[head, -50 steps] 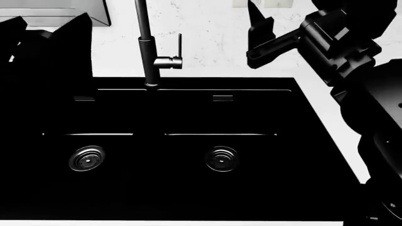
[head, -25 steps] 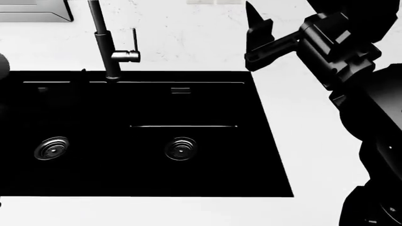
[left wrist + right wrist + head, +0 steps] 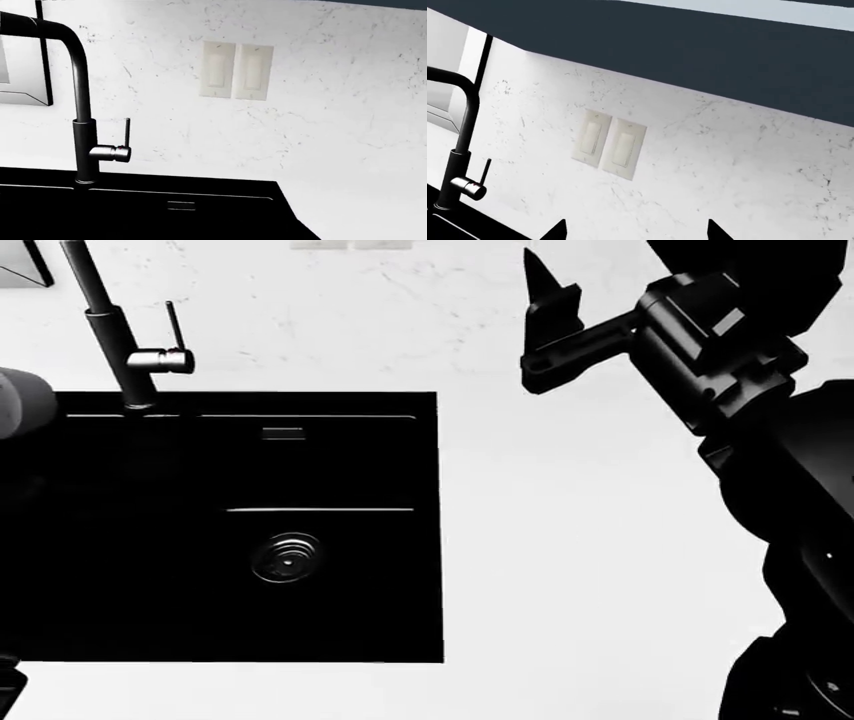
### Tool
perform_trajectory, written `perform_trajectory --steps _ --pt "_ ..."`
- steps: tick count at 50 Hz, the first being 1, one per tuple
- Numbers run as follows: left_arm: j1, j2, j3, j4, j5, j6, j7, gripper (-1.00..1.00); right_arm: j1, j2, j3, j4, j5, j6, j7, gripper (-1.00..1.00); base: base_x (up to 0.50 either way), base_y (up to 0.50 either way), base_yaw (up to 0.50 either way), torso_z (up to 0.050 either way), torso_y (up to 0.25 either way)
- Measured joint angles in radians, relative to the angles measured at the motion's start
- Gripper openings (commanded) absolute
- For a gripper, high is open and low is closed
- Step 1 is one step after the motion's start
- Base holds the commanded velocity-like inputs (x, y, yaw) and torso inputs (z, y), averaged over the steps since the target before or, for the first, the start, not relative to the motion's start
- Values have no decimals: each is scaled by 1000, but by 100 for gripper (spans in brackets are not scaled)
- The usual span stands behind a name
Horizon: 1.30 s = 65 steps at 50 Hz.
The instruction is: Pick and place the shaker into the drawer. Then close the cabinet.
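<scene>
Neither the shaker nor the drawer shows in any view. My right gripper (image 3: 550, 280) hangs raised over the white countertop (image 3: 601, 540), to the right of the sink, pointing at the back wall. In the right wrist view its two black fingertips (image 3: 557, 231) stand far apart with only wall between them, so the right gripper (image 3: 636, 232) is open and empty. The left gripper's fingers do not show; only a grey piece of the left arm (image 3: 20, 405) pokes in at the head view's left edge.
A black sink (image 3: 414, 530) with a round drain (image 3: 286, 557) fills the left of the head view. A black faucet (image 3: 114, 330) stands at its back edge. Two wall switch plates (image 3: 237, 70) sit on the marble backsplash, under a dark upper cabinet (image 3: 694, 50).
The head view has swung to the right: sink and faucet slid left in the picture and more white countertop shows. The left gripper has dropped out of view. The right gripper keeps its pose.
</scene>
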Motion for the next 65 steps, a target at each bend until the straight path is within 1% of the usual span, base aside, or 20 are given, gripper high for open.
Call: perform_trajectory --steps 28,58,65 --pt "48 -5 -16 22 26 20 30 100 -8 2 -4 -3 13 0 13 100 38 -500 0 0 0" --pt "65 -10 0 30 47 38 51 100 -21 7 -4 -4 29 -7 23 100 1 -500 0 0 0" --pt "71 -13 2 35 48 43 54 100 -23 8 -1 -5 29 -8 27 100 0 -26 0 0 0"
